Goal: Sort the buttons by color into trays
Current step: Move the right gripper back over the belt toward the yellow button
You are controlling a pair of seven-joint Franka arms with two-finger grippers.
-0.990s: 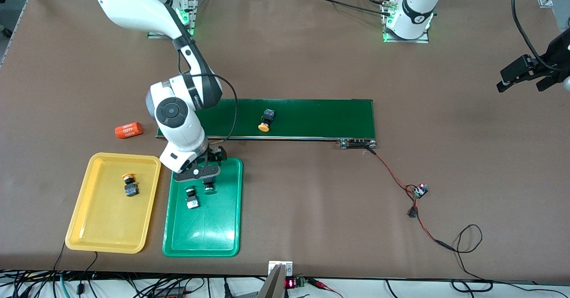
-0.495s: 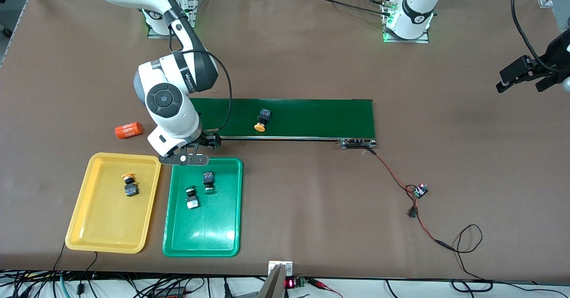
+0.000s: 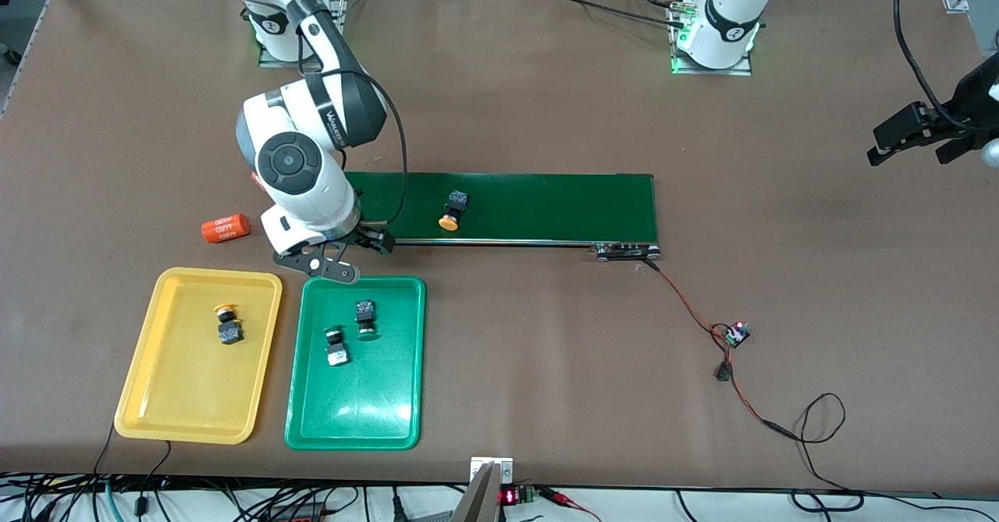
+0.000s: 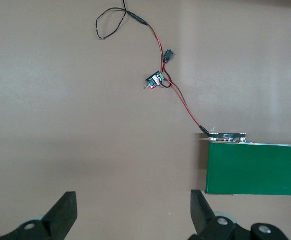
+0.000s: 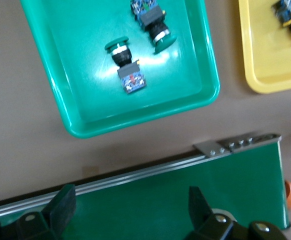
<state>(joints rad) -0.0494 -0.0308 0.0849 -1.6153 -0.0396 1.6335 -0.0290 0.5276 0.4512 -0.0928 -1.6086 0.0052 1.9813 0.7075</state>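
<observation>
Brown table (image 3: 499, 101), right gripper (image 3: 332, 261) fingers apart over belt (image 3: 531, 206) end by green tray (image 3: 355, 420); left gripper (image 3: 913, 140) waits, fingers apart

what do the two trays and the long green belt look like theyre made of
Green tray: probably moulded plastic, glossy; bright glare patches on its floor, rounded corners, raised rim.
Yellow tray: likely the same plastic, smooth with a softer sheen.
Conveyor belt: dark green, matte, seemingly rubber or coated fabric, with no glare; its edge rail looks like bare metal, silvery with screws at the end.
</observation>
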